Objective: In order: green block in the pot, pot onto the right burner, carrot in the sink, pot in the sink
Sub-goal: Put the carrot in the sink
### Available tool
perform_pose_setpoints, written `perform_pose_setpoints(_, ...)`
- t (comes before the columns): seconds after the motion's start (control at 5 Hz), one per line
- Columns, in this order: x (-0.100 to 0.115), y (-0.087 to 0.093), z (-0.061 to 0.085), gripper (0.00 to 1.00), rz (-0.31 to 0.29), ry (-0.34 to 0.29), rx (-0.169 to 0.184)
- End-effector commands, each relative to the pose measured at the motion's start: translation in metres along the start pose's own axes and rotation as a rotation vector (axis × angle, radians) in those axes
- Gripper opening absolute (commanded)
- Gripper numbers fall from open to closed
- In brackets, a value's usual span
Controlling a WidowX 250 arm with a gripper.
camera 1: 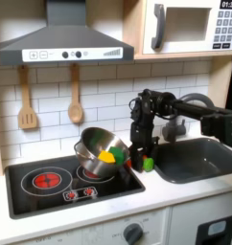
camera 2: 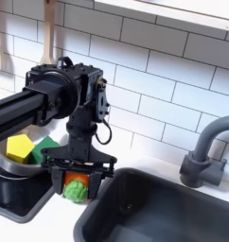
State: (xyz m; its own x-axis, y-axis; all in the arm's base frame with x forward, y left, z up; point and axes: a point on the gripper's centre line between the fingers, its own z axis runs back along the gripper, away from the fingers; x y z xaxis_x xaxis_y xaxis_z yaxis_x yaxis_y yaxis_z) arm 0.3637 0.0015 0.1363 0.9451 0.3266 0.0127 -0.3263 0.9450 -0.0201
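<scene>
Carrot (camera 2: pixel 76 186) between gripper's open jaws, beside sink (camera 2: pixel 154 208), pot (camera 1: pixel 101 151) behind.

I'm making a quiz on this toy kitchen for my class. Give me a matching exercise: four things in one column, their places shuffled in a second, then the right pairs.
Things
1. green block
2. carrot
3. faucet
4. wooden spoon

Places
A. hanging on the tiled wall
B. inside the pot
C. standing behind the sink
D. between the fingers of the gripper

Pairs: 1-B, 2-D, 3-C, 4-A
</scene>
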Motion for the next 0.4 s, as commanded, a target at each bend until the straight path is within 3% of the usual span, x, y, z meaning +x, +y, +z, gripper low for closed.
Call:
perform_pose_setpoints(0.0, -0.0032, -0.0040, 0.0143, 0.00, -0.017, -0.034, -0.005)
perform_pose_setpoints(0.2, -0.0049, -0.0045, 0.0200, 0.00, -0.031, -0.045, -0.009)
